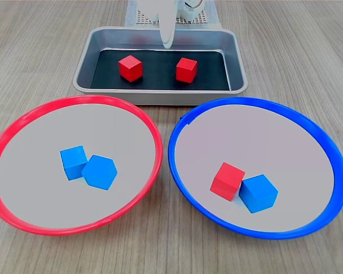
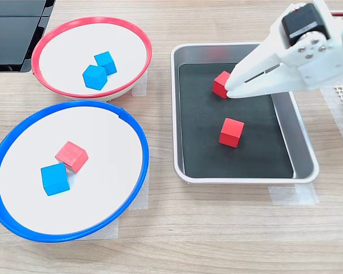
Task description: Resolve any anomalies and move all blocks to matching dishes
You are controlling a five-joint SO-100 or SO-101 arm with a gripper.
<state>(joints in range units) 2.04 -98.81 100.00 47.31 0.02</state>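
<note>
Sorting barely begun: white plastic tool (image 2: 233, 90) over the silver metal tray (image 2: 304, 149), jaws nearly together and empty, by a matte red cube (image 2: 220, 84).
Second red cube (image 2: 231, 132) sits nearer in the tray. Red-rimmed shallow dish (image 2: 138, 35) holds two blue cubes (image 2: 99, 71); blue-rimmed dish (image 2: 138, 134) holds one blue cube (image 2: 55, 178) touching a misplaced red cube (image 2: 72, 156). Next: open, descend, grip.

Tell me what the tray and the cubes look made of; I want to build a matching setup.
The tray looks like brushed metal, perhaps aluminium: dull silver walls with soft glints, and a black matte liner on its floor. The cubes, such as a red one in the tray, look matte, with crisp edges and no shine; painted wood, foam or plastic, I cannot tell.
</note>
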